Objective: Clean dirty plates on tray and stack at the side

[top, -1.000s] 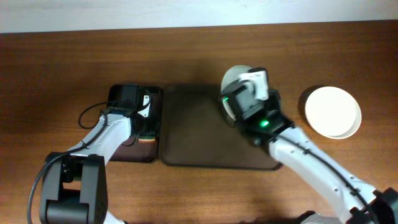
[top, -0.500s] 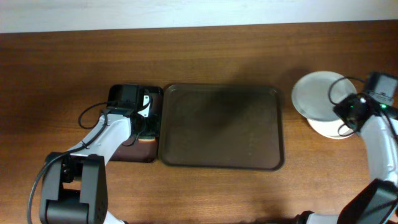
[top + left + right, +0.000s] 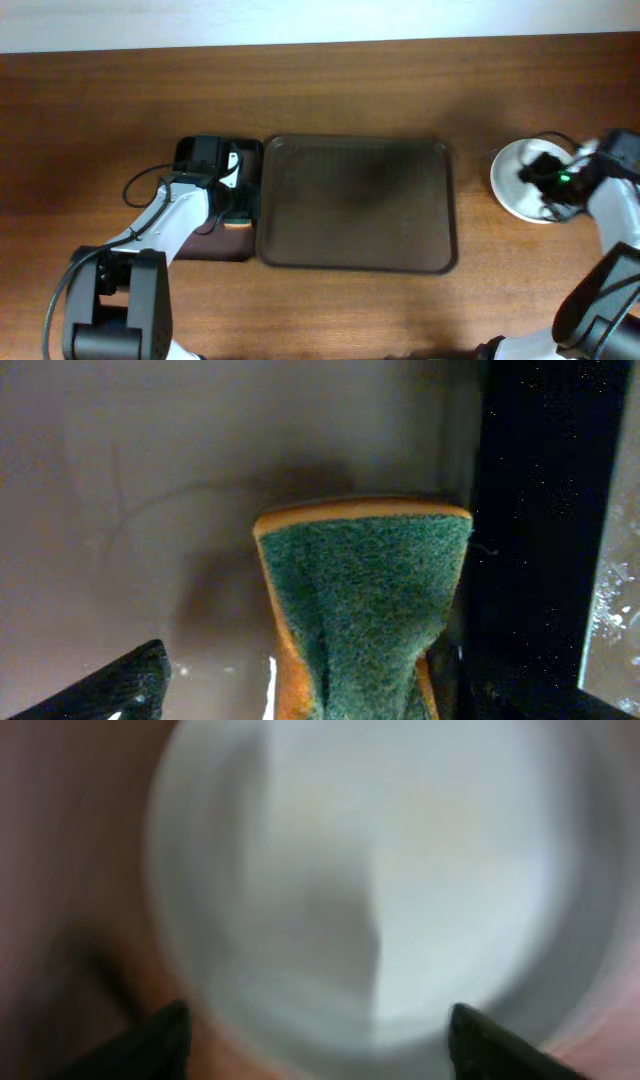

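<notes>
The plates [image 3: 512, 180] sit in a white stack on the table, right of the tray [image 3: 355, 205], which has nothing on it. My right gripper [image 3: 548, 180] hovers over the stack. The right wrist view is blurred, but it shows the top plate [image 3: 380, 870] below the right gripper [image 3: 320, 1045], whose dark fingertips [image 3: 155, 1038] stand wide apart and open. My left gripper [image 3: 237, 205] is over the small tray. In the left wrist view the left gripper [image 3: 315, 690] is open around the green-and-orange sponge [image 3: 365, 600], its left finger [image 3: 110, 688] apart from it.
The small black-rimmed tray [image 3: 195, 245] lies against the big tray's left side, with the sponge [image 3: 238, 222] in it. Wooden table [image 3: 330, 80] stretches behind both trays. The right arm's cable loops over the plate stack.
The right arm carried a plate from above the tray rightward onto the stack and let it go. The left gripper's fingers spread wider around the sponge.
</notes>
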You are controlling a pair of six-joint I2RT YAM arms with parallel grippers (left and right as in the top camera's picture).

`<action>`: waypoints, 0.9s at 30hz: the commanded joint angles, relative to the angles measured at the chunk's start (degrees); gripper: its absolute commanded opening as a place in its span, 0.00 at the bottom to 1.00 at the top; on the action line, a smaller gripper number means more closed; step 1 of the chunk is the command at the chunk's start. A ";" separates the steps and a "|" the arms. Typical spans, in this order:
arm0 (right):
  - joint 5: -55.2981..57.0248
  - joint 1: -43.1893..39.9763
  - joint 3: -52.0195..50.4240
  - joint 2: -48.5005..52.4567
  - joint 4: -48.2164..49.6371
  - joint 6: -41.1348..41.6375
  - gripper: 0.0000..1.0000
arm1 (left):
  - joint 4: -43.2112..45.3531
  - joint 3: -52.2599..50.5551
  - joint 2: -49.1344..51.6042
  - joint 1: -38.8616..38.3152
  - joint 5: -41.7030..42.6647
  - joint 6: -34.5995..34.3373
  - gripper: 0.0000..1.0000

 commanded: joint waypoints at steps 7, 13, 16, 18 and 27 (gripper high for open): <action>5.70 27.17 9.38 -8.74 -16.87 -12.66 0.95 | -21.59 10.49 -6.49 6.58 1.20 -7.78 1.00; 6.43 28.87 7.65 -19.74 -22.86 -12.28 0.95 | -25.14 8.90 -19.32 6.45 0.11 -7.23 1.00; 7.89 28.87 1.33 -34.01 -18.34 -12.28 0.96 | -22.60 3.08 -33.79 4.59 -0.39 -6.01 0.99; 9.44 28.87 -3.56 -42.86 -17.57 -12.33 0.99 | -19.34 -2.62 -45.94 3.28 -0.55 -5.38 1.00; 10.14 28.87 -9.92 -63.19 -21.46 -12.50 0.99 | -16.35 -9.01 -77.77 2.84 -0.50 -5.40 1.00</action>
